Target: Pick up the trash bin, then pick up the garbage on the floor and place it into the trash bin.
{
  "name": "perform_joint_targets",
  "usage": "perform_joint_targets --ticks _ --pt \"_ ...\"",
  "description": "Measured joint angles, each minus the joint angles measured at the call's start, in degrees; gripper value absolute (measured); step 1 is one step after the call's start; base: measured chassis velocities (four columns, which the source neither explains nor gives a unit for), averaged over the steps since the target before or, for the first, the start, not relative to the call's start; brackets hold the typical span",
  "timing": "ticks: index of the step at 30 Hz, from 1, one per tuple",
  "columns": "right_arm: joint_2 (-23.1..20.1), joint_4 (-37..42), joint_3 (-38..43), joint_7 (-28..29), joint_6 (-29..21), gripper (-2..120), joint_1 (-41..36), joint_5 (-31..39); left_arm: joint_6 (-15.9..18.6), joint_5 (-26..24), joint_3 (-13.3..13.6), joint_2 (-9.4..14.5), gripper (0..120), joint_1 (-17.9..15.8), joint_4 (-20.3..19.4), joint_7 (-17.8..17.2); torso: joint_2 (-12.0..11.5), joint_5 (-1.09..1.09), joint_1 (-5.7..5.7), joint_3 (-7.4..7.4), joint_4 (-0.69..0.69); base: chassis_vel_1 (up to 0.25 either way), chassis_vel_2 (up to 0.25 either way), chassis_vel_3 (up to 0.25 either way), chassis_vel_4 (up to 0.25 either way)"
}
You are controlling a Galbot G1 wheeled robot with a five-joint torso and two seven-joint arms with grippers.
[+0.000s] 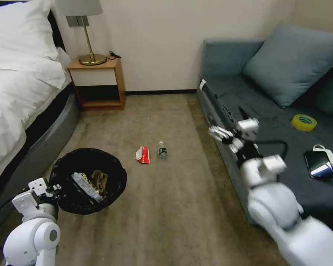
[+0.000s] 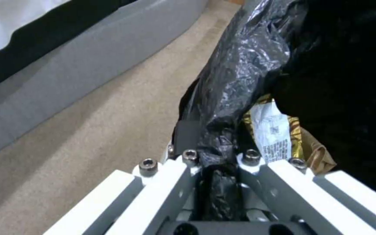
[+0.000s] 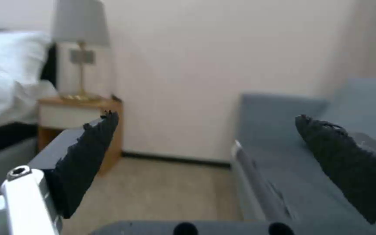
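The trash bin (image 1: pixel 86 180), lined with a black bag, is at the lower left beside the bed. My left gripper (image 1: pixel 56 188) is shut on its near rim; the left wrist view shows the bag's rim (image 2: pixel 236 85) pinched in the gripper (image 2: pixel 217 154). Inside lie a gold-dark snack wrapper (image 1: pixel 98 180) (image 2: pixel 279 130) and a tan paper piece (image 2: pixel 321 156). On the carpet ahead lie a crumpled red-white wrapper (image 1: pixel 143 154) and a tiny clear bottle (image 1: pixel 162 150). My right gripper (image 1: pixel 229 122) (image 3: pixel 214 153) hangs open and empty in the air by the sofa's front edge.
A bed (image 1: pixel 18 92) runs along the left, with a nightstand (image 1: pixel 97 83) and lamp behind. The blue sofa (image 1: pixel 270 122) on the right carries a yellow tape roll (image 1: pixel 303 122) and a black phone (image 1: pixel 318 163). Open carpet (image 1: pixel 174 207) lies between them.
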Motion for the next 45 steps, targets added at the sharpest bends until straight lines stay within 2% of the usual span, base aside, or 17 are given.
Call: perform_joint_targets --ticks 2,4,7,12,22,45 --pt "4.82 1.32 -0.23 0.50 0.55 100 -6.52 -5.93 -0.04 -0.09 -0.23 0.21 3 0.13 -0.37 0.00 0.00 -0.01 0.00 0.00 0.01 0.000 0.000 0.000 0.000" --pt "5.24 1.33 -0.30 0.50 0.62 100 -6.85 -6.28 -0.04 -0.10 -0.24 0.21 3 0.15 -0.42 0.00 0.00 -0.02 0.00 0.00 0.01 0.000 0.000 0.000 0.000" --pt "11.46 0.74 -1.62 0.40 1.92 100 -9.80 -10.55 -0.13 -0.19 -0.30 0.22 3 0.68 -1.24 0.06 0.00 -0.02 0.00 0.00 0.02 0.000 0.000 0.000 0.000" --pt "13.73 -0.48 -2.08 -1.21 4.18 100 -11.09 -12.71 -0.33 -0.18 -0.36 0.02 3 1.03 -1.60 0.18 0.00 -0.02 0.00 0.00 0.02 0.000 0.000 0.000 0.000" --pt "13.32 -1.13 -2.32 -1.94 5.21 100 -10.73 -12.63 -0.42 0.16 -0.17 -0.56 3 1.28 -1.76 0.23 0.00 -0.01 0.00 0.00 0.02 -0.036 0.033 0.042 -0.025" --pt "12.95 -3.13 -3.59 -2.40 4.77 100 -8.52 -11.59 -0.43 -0.12 -0.89 -0.37 3 0.58 -1.31 0.23 0.00 -0.01 0.00 0.01 0.01 -0.168 0.168 0.165 -0.167"
